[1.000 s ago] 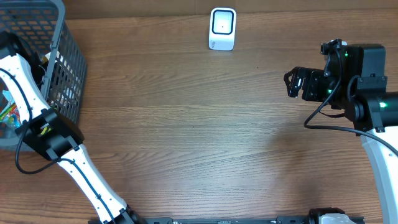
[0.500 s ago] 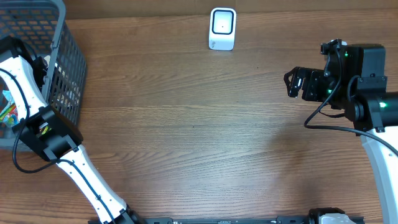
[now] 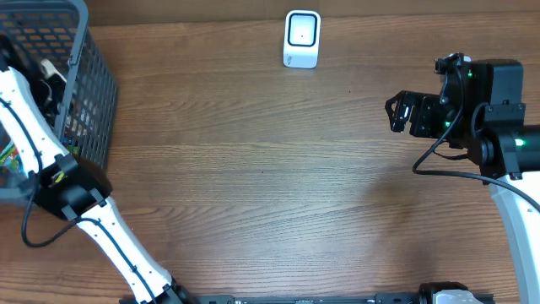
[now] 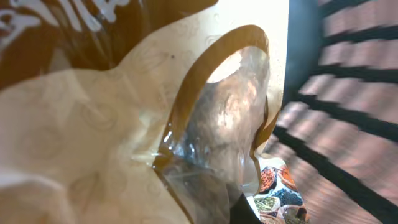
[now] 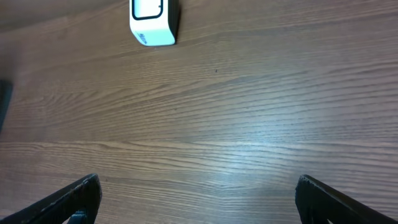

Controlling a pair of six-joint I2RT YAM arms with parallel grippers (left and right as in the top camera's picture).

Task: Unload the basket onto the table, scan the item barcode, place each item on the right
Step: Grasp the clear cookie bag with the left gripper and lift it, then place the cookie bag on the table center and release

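- The table (image 3: 270, 186) is a broad wooden top with long, fine grain running side to side; its edges are cut off on every side but the top of the overhead view.
- The basket (image 3: 89, 93) stands at the far left corner; grey, with slatted lattice walls and a thick rounded rim; its left part lies outside the frame.
- The left arm (image 3: 110, 236), smooth white shell with a black joint, reaches over the rim into the basket; the right arm (image 3: 498, 127), black and boxy, hangs over the table's right side.
- The packet (image 4: 81, 143), the item to scan, is held by the left gripper inside the basket; glossy crinkled film, tan with dark brown bands and a clear arched window; it fills the left wrist view, blurred, no barcode to be made out.
- The scanner (image 3: 301, 38) is a small white rounded block with a pale face in a dark frame, upright at the far edge, well apart from both arms.
- The right gripper (image 3: 393, 113) has its fingers spread wide, nothing between them.
- The left gripper (image 3: 49, 74) is closed narrow; its fingers are hidden, but they pinch the film.
- Other printed packets (image 4: 280, 190) peek out beneath, mostly covered.
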